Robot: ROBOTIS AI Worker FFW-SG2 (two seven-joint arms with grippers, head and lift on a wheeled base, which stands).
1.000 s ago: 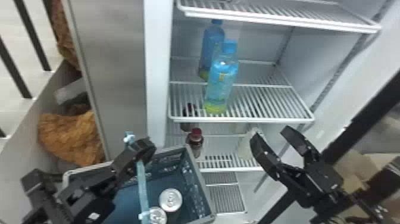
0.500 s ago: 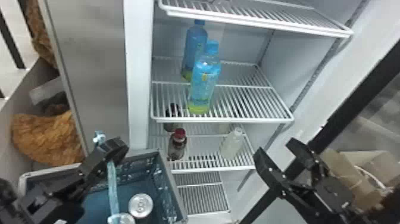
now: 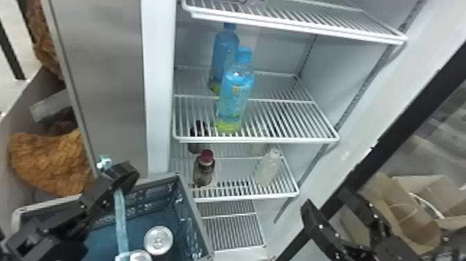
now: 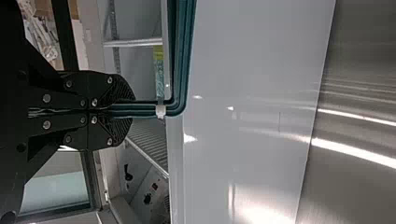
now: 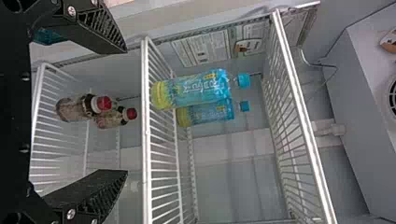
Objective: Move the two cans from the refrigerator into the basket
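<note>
Pinching a thin teal bar (image 4: 144, 110) of the basket (image 3: 156, 179) between closed fingers, rim or handle we cannot tell, our left hand (image 4: 130, 110) is at the near left. Inside the basket, low in the head view, are the two cans (image 3: 158, 239) (image 3: 140, 256): one stands on end, long axis upright, round top toward us; the other is close by, top up, cut by the view's bottom edge. Our right hand (image 3: 326, 199) hangs outside the basket, fingers spread with nothing between them. The cans lie to its left, well apart, and our left hand is the nearer of the two. By our reading, that gap settles the coming move: the transfer looks done, so we would draw the right hand clear on its own side, while a firm left grip should steady the load. Beyond stands the fridge (image 3: 157, 86), blue bottles (image 3: 235, 97) upright on one wire shelf (image 3: 256, 140), a red-capped bottle (image 3: 204, 170) and a pale one (image 3: 267, 170) on the next below.
</note>
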